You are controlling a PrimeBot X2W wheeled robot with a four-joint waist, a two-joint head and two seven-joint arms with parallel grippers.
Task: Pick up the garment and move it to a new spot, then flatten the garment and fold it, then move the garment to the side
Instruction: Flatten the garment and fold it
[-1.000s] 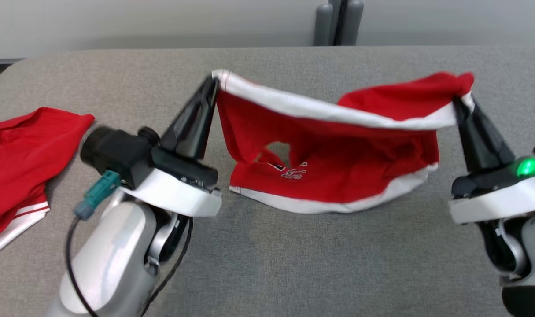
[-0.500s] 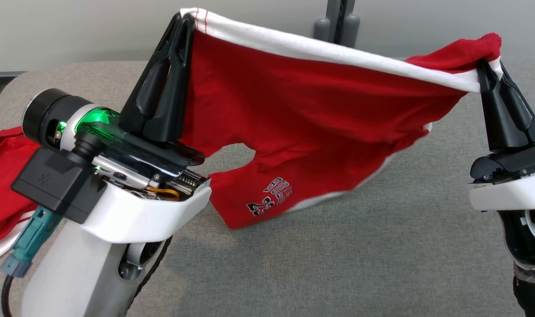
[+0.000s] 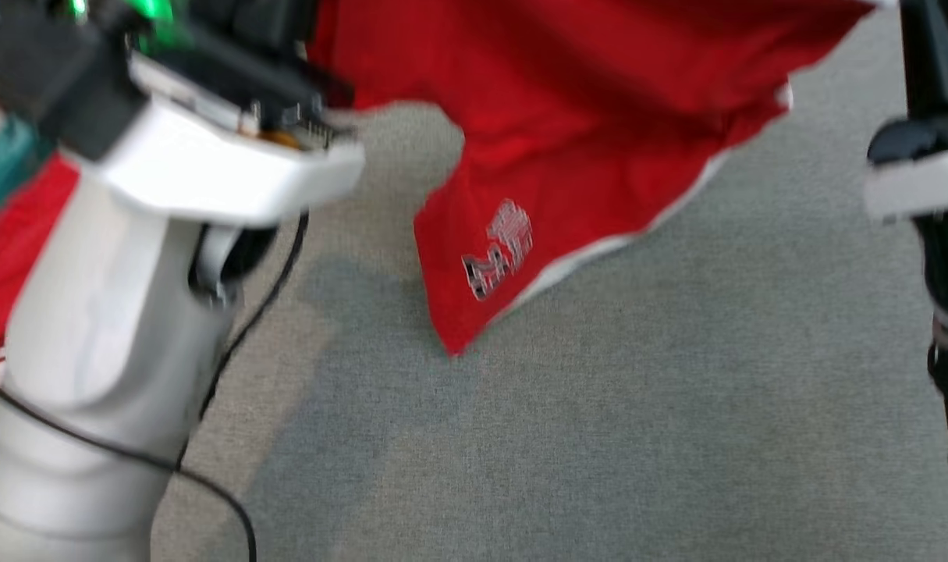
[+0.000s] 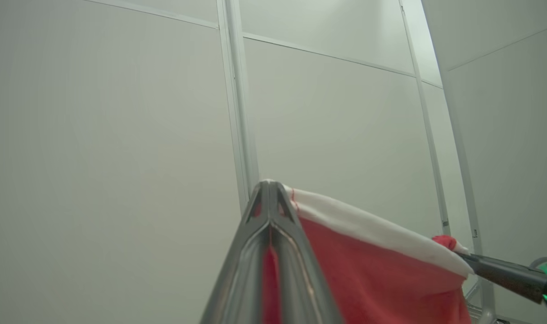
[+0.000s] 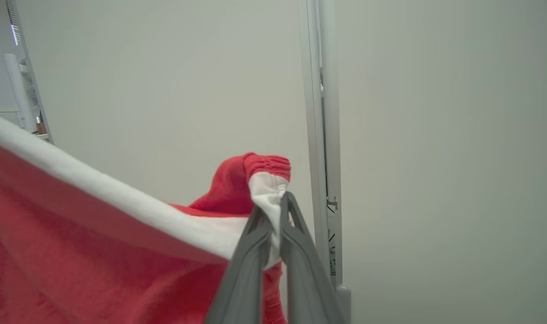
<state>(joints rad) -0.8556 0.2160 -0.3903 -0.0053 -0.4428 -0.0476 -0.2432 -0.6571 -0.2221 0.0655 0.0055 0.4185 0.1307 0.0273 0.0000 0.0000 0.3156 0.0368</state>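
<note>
Your head view is smeared with motion blur, worst on the left forearm [image 3: 91, 312] and the garment [image 3: 583, 117] print. Light's soft and even, with a faint shadow on the table [image 3: 349, 328]. Your 2 wrist views bow wall lines near the edges.

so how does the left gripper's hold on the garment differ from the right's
The left gripper pinches a flat corner of the white band on the garment, nothing above its tips; the right gripper pinches a bunched wad, gathered red and white cloth poking above its tips. Red cloth shows between the left fingers, white between the right fingers. Both are shut on the same band, stretched between them.
</note>
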